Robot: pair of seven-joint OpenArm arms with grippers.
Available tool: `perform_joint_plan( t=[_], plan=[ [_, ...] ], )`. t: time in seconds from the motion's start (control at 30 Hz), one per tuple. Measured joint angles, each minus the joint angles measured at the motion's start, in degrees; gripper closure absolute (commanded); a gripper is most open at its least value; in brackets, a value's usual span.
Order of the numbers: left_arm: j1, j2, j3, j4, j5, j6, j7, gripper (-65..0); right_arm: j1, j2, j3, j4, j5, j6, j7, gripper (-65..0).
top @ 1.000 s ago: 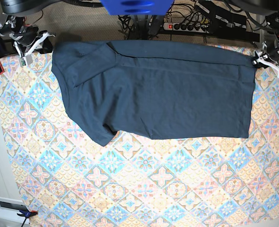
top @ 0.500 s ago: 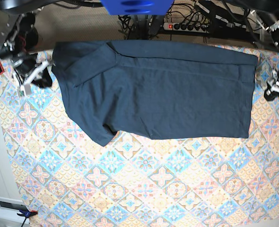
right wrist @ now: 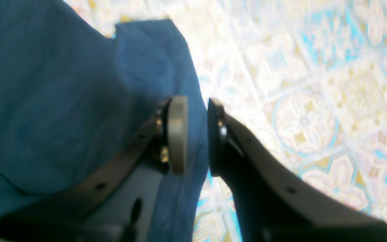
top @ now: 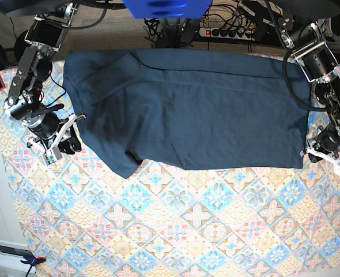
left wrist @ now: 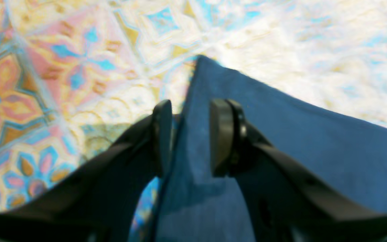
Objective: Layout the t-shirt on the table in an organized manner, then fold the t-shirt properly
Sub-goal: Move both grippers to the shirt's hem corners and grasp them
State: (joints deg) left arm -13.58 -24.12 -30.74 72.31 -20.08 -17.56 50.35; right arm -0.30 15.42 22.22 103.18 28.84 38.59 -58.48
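Now, at the left of the base view, my right end effector [top: 76, 118] hovers beside the sleeve-side edge of the t-shirt [top: 187, 107], jaws parted narrowly with nothing between them. The t-shirt lies spread across the upper half of the counter [top: 176, 225]. At the right, my left end effector [top: 306, 153] hovers by the t-shirt's lower right corner, jaws parted in the air, not pressed together.

Both wrist views are soft and blurred, the table [left wrist: 62, 67] cloth washed out by glare (worst toward the right); the base view is sharp, evenly lit.
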Motion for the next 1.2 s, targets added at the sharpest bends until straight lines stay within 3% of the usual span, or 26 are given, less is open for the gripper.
perform_joint_plan(
  t=[0.17,0.33,0.57,0.93,1.03,1.1,1.2],
  plan=[
    [-4.57,0.31,2.73,-13.14,2.73,-0.09,-6.4,-19.5,0.35,0.07,0.15,-0.9,0.04,-0.17,0.02,-10.6],
    [-7.89,-0.35,4.5,-21.44,4.61,0.28,-8.0,-20.5,0.15,0.07,0.11,-3.15,-0.55,-0.2,-0.44,-10.6],
    [-8.59,0.0,4.83,-23.02,5.16,0.28,-10.08,-32.7,0.22,0.04,0.11,-3.15,-0.37,-0.2,0.11,-10.6],
    [-11.19,-0.61,4.66,-32.09,3.61,-0.66,-17.4,-33.0,0.28,0.07,0.11,-3.17,-0.33,-0.2,-0.07,-10.6],
    [-11.23,0.52,4.66,-31.85,4.07,-1.73,-16.72,-29.4,0.26,0.07,0.11,-3.17,-0.35,-0.17,-0.09,-10.6],
    [-11.3,0.66,4.59,-30.86,3.69,-5.77,-13.05,-23.6,0.26,0.09,0.11,-3.17,-0.37,-0.2,-0.09,-10.6],
    [-9.86,1.77,4.61,-26.38,4.48,-7.67,-9.44,-13.2,0.28,-0.04,0.11,-3.17,-0.35,-0.17,-0.07,-10.6]
  ],
)
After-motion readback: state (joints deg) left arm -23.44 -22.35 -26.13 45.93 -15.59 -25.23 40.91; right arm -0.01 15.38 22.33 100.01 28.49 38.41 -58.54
